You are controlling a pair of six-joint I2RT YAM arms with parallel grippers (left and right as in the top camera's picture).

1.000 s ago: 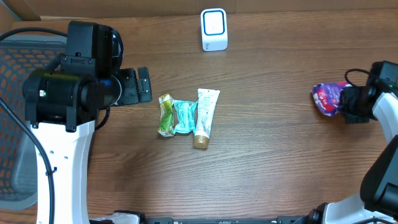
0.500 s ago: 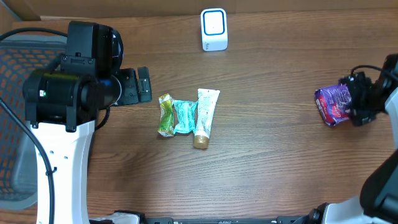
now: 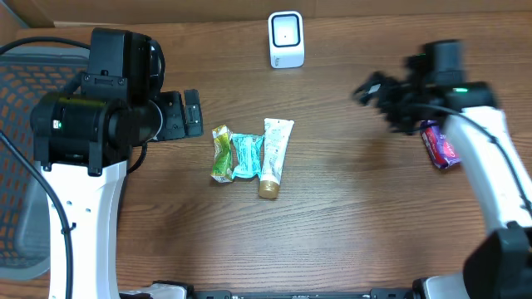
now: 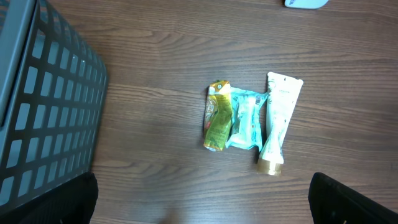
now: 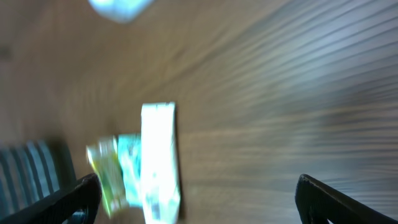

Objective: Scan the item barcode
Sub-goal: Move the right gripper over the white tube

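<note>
Three items lie side by side mid-table: a green packet (image 3: 221, 154), a teal packet (image 3: 247, 155) and a white tube with a gold cap (image 3: 274, 156). A purple packet (image 3: 440, 146) lies flat at the right, with nothing gripping it. The white scanner (image 3: 286, 39) stands at the back. My right gripper (image 3: 376, 90) hangs open and empty, left of the purple packet, pointing toward the middle. Its wrist view is blurred and shows the tube (image 5: 160, 162) ahead of the gripper (image 5: 199, 208). My left gripper (image 3: 188, 114) is open and empty, left of the green packet (image 4: 217, 116). No barcode shows.
A grey mesh basket (image 4: 43, 106) stands on the table's left side, beside the left arm. The table's back edge runs just behind the scanner. Bare wood lies between the three items and the purple packet.
My right gripper opened and let go of the purple packet, which now rests on the table. The right arm swung left and back toward the middle. The left arm has not moved.
</note>
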